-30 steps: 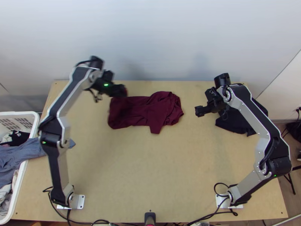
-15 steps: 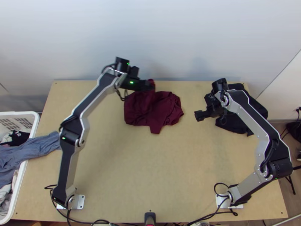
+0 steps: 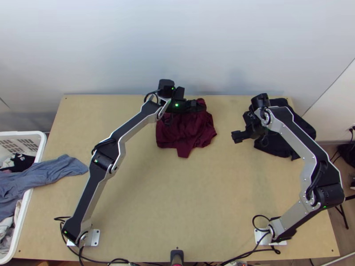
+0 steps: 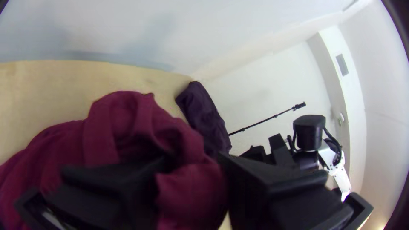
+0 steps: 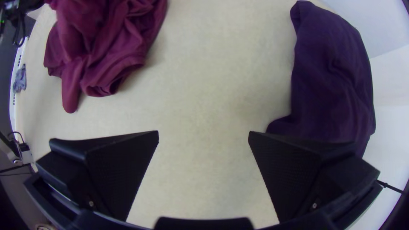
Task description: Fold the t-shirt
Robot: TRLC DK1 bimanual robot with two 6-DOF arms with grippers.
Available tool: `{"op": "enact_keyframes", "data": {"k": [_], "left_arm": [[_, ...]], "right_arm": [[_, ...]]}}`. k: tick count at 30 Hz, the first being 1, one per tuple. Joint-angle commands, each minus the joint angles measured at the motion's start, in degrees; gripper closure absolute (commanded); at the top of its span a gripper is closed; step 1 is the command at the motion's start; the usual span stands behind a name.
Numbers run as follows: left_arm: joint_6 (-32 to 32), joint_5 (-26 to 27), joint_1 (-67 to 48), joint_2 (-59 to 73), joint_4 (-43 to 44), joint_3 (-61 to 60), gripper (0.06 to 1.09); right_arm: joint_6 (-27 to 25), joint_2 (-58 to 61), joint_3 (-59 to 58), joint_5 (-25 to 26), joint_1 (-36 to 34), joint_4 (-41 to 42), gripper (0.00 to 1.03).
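Observation:
The maroon t-shirt [image 3: 186,131] lies bunched near the table's back middle, doubled over on itself, with one flap pointing toward the near edge. My left gripper [image 3: 200,105] is over its back part. In the left wrist view the left gripper [image 4: 191,183] is shut on a thick bunch of the t-shirt [image 4: 119,127]. To the right of the shirt, apart from it, my right gripper [image 3: 237,136] stands open over the table; the right wrist view shows nothing between the fingers of the right gripper [image 5: 204,136], with the t-shirt [image 5: 106,55] off to one side.
A dark garment [image 3: 284,137] lies at the back right, partly under the right arm. At the left edge a white basket [image 3: 37,155] holds clothes, and a grey-blue garment [image 3: 57,170] hangs out of it onto the wooden table [image 3: 177,199].
My left gripper has moved right along the back of the table, drawing the shirt's left end over toward its right part. The right gripper has barely shifted.

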Motion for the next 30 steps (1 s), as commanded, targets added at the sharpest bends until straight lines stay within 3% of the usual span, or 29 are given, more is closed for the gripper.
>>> {"op": "enact_keyframes", "data": {"k": [1,5,11,15,23,26,30], "left_arm": [[-3.28,0.21,0.25,4.00,0.72,-0.22,0.09],[-3.01,0.47,1.57,3.12,-2.01,-0.31,0.09],[4.28,0.74,0.95,-0.65,-13.35,-0.31,0.10],[16.50,-0.05,1.66,-3.64,-26.70,-0.31,0.09],[36.71,-12.45,5.52,-9.62,-48.94,-2.86,0.10],[39.00,-18.51,6.49,-12.87,-49.03,-6.64,0.10],[41.63,-18.86,7.19,-13.14,-49.29,-7.69,0.10]], "right_arm": [[-0.11,0.81,0.70,0.21,-0.49,0.10,0.05],[-0.20,1.25,0.70,0.21,-0.40,0.02,0.05],[-1.08,1.33,1.23,0.21,-0.31,0.02,0.05],[-1.43,0.81,1.84,0.21,-0.66,0.02,0.05],[-2.39,0.72,3.51,0.12,2.06,0.02,0.05],[-2.75,0.81,4.92,0.12,2.59,0.02,0.05],[-3.19,1.51,7.03,0.12,4.17,0.02,0.05]]}}
